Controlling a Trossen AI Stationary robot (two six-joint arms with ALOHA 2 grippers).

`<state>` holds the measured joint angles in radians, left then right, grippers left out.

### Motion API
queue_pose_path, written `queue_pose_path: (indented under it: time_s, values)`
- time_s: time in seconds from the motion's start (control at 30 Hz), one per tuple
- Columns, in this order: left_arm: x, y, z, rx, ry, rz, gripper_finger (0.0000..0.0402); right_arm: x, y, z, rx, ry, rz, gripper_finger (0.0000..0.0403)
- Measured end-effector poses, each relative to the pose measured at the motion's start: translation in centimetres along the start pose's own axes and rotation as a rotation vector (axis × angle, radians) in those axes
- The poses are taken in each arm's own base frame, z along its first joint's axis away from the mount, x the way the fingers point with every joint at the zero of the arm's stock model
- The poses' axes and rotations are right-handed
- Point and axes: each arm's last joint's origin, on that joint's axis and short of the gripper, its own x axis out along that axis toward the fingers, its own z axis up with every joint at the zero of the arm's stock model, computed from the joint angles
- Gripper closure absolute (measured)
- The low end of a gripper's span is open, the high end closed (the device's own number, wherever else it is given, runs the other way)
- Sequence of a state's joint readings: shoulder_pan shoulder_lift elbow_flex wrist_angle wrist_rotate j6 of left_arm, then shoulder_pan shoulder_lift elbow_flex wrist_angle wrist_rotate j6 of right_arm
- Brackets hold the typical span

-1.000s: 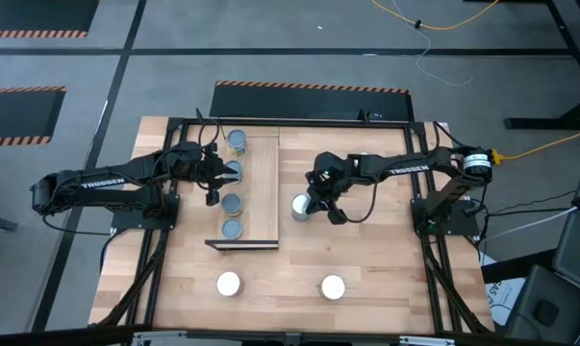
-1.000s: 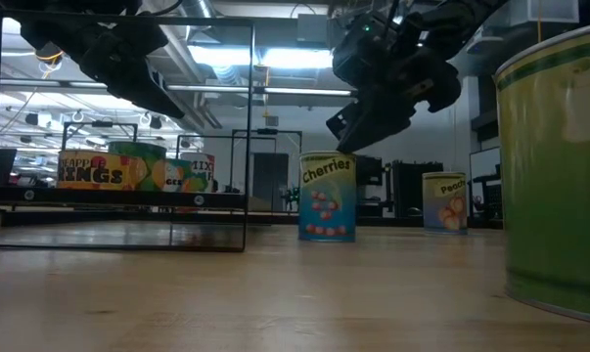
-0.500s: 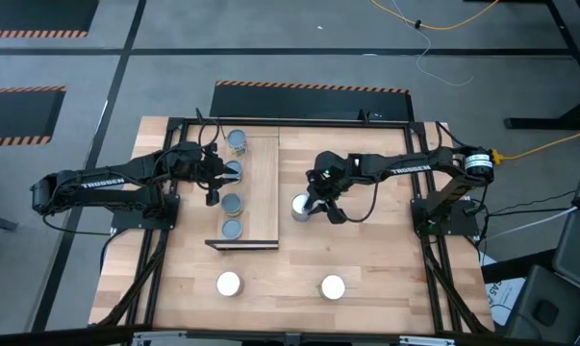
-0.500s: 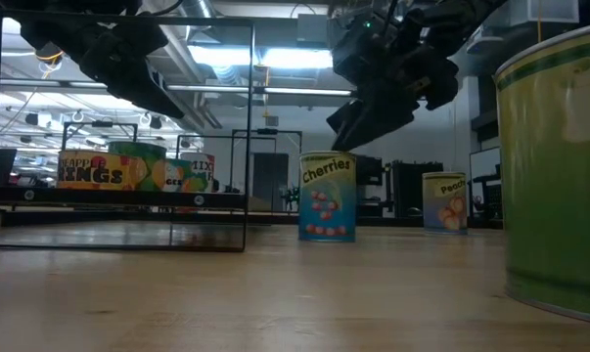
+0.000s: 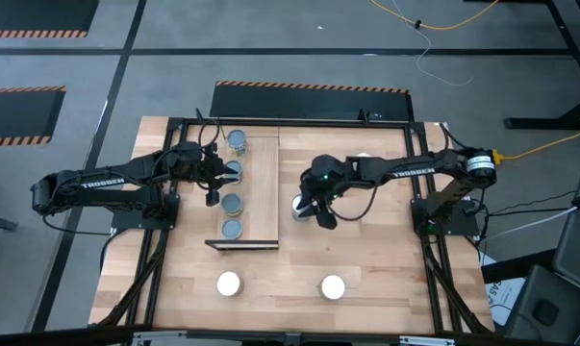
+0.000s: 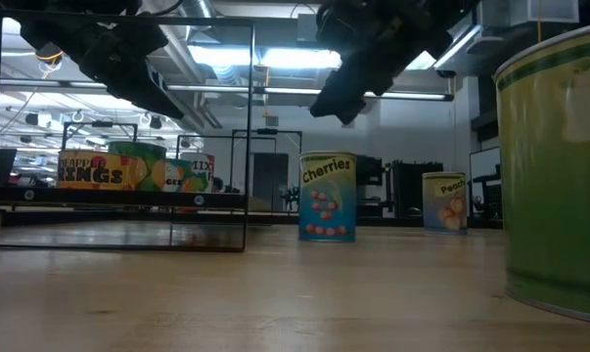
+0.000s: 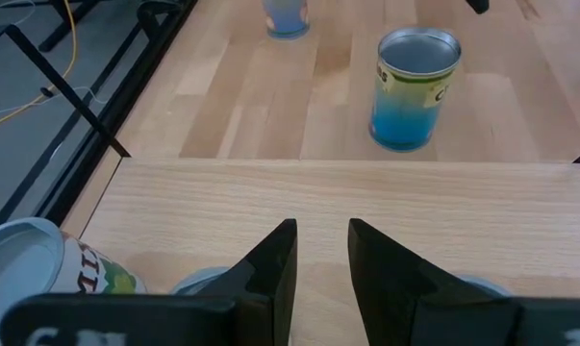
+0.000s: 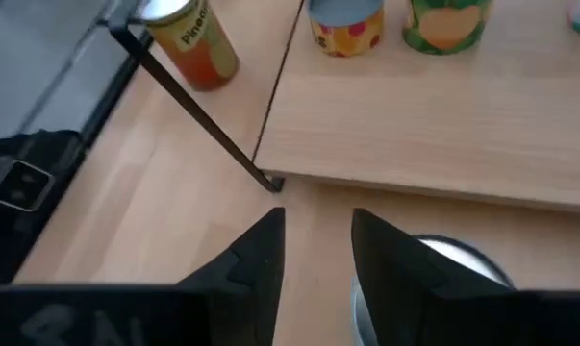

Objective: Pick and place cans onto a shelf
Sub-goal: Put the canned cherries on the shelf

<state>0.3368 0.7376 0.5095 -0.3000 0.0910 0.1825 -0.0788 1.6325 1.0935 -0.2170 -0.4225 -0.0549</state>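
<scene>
Four cans (image 5: 232, 187) sit in a row down the 9 o'clock side of the shelf (image 5: 262, 188), silver tops up. One more, the Cherries can (image 6: 328, 197), blue label with red fruit, stands on the table just off the shelf's 3 o'clock edge.

Right gripper (image 5: 316, 206) hovers right over that can, arm stretched in from 3 o'clock. Its wrist cam shows the fingers (image 8: 257, 258) spread a little with nothing between them and the can's silver rim just below.

Left gripper (image 5: 216, 174) hangs over the shelf row, arm reaching from 9 o'clock, fingers (image 7: 272, 266) slightly apart and holding nothing.

Low view adds the labels: a Peach can (image 6: 445, 202) farther back, plus a big green can (image 6: 556, 166) up close.
</scene>
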Motion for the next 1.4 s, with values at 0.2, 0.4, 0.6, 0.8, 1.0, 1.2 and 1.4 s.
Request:
queue_pose_path:
  time_s: [0.2,0.4,0.6,0.8,1.0,1.2,1.4]
  values:
    - [0.0,0.0,0.0,0.000,0.003,0.000,0.0312,0.7,1.5,-0.6,-0.020,0.082,-0.148,0.0277]
    - [0.0,0.0,0.0,0.000,0.004,0.000,0.0312,1.3,2.9,-1.0,-0.057,0.134,-0.256,0.0277]
    - [0.0,0.0,0.0,0.000,0.005,-0.001,0.0312,1.6,3.8,-1.0,-0.081,0.130,-0.242,0.0277]
    - [0.0,0.0,0.0,0.000,0.005,-0.001,0.0312,1.8,3.5,-1.2,-0.085,0.138,-0.317,0.0277]
    - [0.0,0.0,-0.1,0.000,0.005,-0.001,0.0312,2.1,3.4,-1.9,-0.061,0.139,-0.319,0.0277]
    - [0.0,0.0,-0.1,0.000,0.005,-0.001,0.0312,2.4,3.3,-2.3,-0.064,0.118,-0.320,0.0277]
    - [0.0,0.0,-0.1,0.000,0.005,-0.001,0.0312,2.7,3.1,-3.1,-0.068,0.087,-0.322,0.0277]
